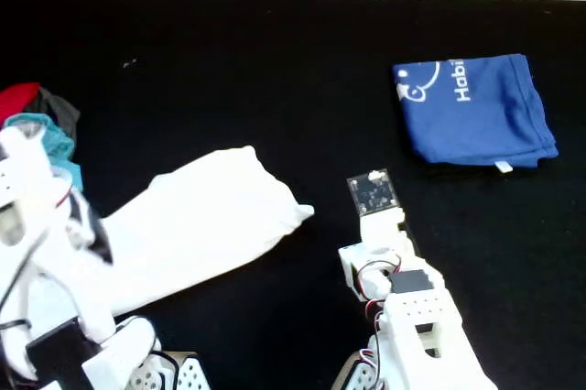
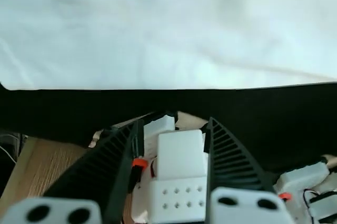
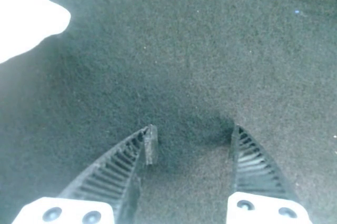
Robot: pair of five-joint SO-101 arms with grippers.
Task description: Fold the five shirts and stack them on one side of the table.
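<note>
White shirt long axis diagonal, near-left to far-right | left jaws apart | right jaws apart

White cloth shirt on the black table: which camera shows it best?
The high view: the white cloth shirt shows nearly its whole outline there, one end behind an arm. The left wrist view gives a stretch of fabric and one edge; the right wrist view catches a corner.
</note>
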